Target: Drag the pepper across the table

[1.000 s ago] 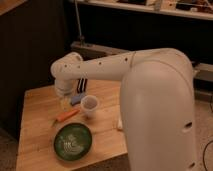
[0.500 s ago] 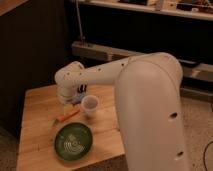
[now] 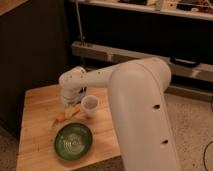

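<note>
The pepper [image 3: 66,115] lies nearer the surface's [image 3: 37,107] left edge than its right. The hand [image 3: 73,103] hangs just over it, fingers spread. Best to lower squarely, press lightly and slide slowly, clear of the cup [image 3: 90,105].

The gripper [image 3: 73,103] hangs low over the pepper [image 3: 67,115] left of the table's [image 3: 39,107] middle, a white cup [image 3: 90,105] just beside, a green bowl [image 3: 73,142] by the front edge.
</note>
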Controlling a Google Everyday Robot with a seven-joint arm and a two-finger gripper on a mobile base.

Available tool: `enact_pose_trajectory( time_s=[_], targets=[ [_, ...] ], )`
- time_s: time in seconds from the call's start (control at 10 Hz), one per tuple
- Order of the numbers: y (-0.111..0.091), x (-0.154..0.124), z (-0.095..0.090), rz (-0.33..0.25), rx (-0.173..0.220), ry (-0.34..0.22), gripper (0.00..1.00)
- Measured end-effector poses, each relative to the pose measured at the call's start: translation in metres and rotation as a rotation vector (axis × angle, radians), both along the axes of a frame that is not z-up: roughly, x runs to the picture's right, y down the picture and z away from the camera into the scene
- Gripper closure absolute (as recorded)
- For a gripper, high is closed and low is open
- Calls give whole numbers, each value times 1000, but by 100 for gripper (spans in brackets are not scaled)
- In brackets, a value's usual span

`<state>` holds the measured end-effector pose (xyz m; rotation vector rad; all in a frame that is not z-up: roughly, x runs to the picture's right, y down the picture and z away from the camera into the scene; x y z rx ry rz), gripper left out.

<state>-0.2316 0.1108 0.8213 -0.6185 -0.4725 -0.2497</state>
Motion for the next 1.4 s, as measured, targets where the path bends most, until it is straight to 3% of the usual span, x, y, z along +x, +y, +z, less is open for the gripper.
enact_pose_trajectory(
  time_s=[0.4, 0.5, 0.8, 1.4],
  targets=[
    [11, -4, 23, 28, -28, 20, 35],
    [12, -7, 25, 32, -35, 19, 35],
    [20, -13, 32, 44, -63, 6, 51],
    [35, -22, 37, 29, -110, -21, 51]
  ],
)
